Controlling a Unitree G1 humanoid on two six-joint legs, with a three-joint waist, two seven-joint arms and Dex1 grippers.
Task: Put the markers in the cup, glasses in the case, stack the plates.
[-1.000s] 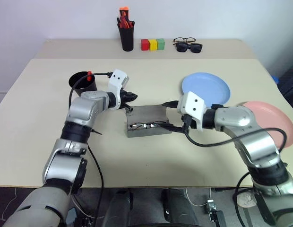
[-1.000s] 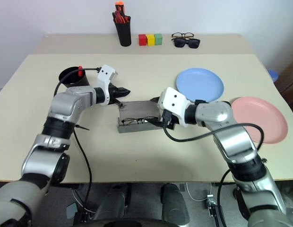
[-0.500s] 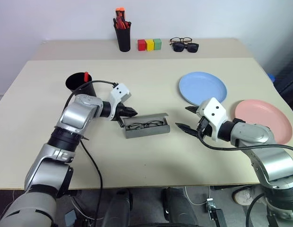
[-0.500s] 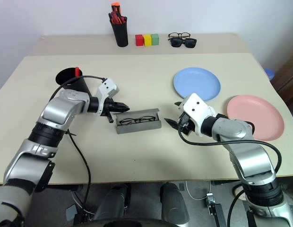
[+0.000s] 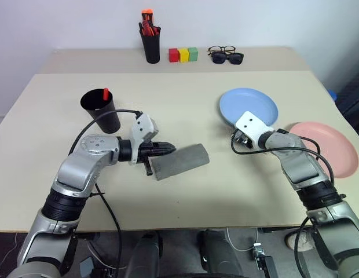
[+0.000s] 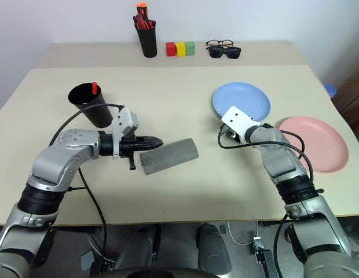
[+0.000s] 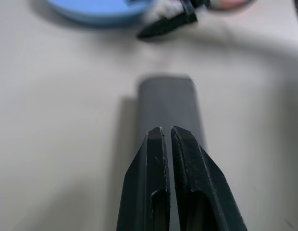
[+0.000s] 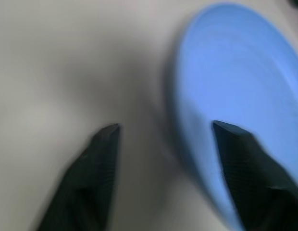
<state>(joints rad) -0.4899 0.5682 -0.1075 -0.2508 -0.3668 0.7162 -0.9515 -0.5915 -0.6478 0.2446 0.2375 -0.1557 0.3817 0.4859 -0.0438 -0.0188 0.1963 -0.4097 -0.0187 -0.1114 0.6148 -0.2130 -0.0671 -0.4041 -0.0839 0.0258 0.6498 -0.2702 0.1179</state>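
The grey case point(image 5: 179, 161) lies closed just ahead of the pinched-together, empty jaws of the left gripper point(image 5: 166, 149), and a red marker point(image 5: 105, 93) stands in the cup point(image 5: 101, 109); whether the glasses are inside cannot be seen. The plates remain unstacked: the right gripper point(image 8: 164, 144), jaws spread and empty, straddles the near rim of the blue plate point(image 5: 249, 108), its arm reaching forward and low, with the pink plate point(image 5: 324, 147) well apart beyond its outer side.

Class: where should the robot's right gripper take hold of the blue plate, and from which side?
Grip the blue plate by its thin near rim, coming in low from the robot's side: it lies flat and shallow, and the right gripper's open fingers already straddle that edge.
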